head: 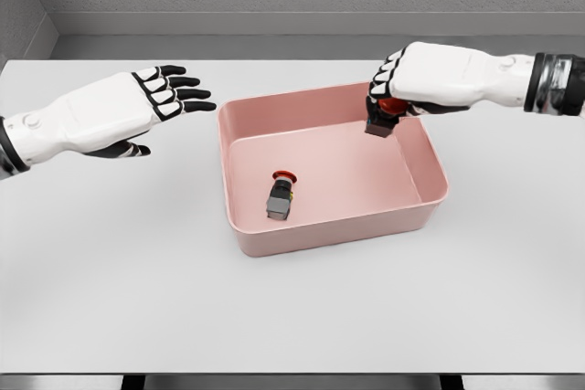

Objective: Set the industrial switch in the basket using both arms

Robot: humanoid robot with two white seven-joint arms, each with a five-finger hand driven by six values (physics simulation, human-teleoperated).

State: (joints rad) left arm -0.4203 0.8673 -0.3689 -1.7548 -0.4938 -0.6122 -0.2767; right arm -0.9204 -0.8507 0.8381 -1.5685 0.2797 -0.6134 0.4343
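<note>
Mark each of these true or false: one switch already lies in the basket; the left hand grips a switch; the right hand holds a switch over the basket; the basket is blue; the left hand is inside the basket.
1. One switch already lies in the basket. True.
2. The left hand grips a switch. False: its fingers are spread and it holds nothing.
3. The right hand holds a second switch over the basket. True.
4. The basket is blue. False: it is pink.
5. The left hand is inside the basket. False: it is over the table, left of the basket.
</note>
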